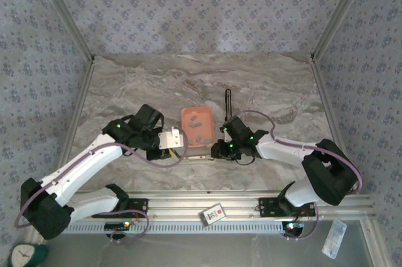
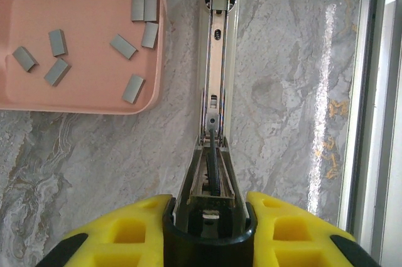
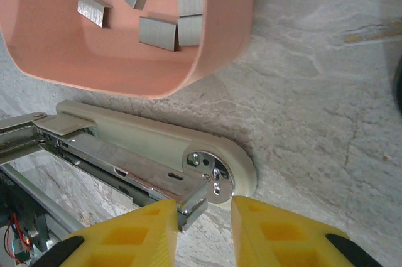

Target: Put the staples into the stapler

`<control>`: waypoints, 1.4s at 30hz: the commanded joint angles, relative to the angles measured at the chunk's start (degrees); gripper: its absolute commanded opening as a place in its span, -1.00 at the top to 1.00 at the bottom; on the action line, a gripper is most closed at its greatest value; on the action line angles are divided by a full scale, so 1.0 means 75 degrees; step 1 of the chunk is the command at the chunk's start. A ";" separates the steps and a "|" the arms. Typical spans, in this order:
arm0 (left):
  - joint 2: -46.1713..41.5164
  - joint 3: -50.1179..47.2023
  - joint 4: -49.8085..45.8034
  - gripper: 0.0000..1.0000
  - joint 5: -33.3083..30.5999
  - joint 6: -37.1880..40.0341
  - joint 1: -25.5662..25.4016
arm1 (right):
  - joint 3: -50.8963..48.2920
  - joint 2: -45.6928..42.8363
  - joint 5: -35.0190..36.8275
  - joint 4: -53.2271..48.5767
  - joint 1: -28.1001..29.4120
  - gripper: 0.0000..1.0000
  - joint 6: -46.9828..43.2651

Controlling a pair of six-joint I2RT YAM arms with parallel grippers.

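Observation:
The stapler [image 2: 217,59] lies open on the marble table just beside the tray, its cream base and bare metal magazine [image 3: 132,166] showing. My left gripper [image 2: 209,207] is shut on the stapler's raised black top cover, one yellow finger on each side. At the other end, my right gripper [image 3: 202,207] is open around the magazine's front tip. The tip touches the left finger, with a gap to the right finger. Several short grey staples [image 2: 124,46] lie loose in the salmon-orange tray [image 2: 81,22]. From above, the stapler [image 1: 196,156] spans between both grippers below the tray [image 1: 188,141].
A slim dark object [image 1: 228,100] lies on the table behind my right gripper [image 1: 220,149]. Metal rails run along the near edge [image 1: 251,207], with a small card [image 1: 212,214] on them. Open marble stretches to the back and both sides.

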 commanded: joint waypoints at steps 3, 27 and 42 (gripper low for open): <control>0.0057 0.0344 0.0120 0.92 0.0107 0.0077 -0.0117 | 0.0058 0.0345 -0.0063 0.0068 0.0131 0.46 0.0188; 0.1203 0.0623 0.1998 0.95 0.0204 -0.1273 -0.1078 | -0.0197 0.0647 -0.0268 0.0762 0.0327 0.52 0.0359; 0.2742 0.0951 0.3371 1.00 0.0314 -0.1904 -0.1773 | -0.0591 0.0433 -0.0350 0.1387 0.0305 0.53 0.0501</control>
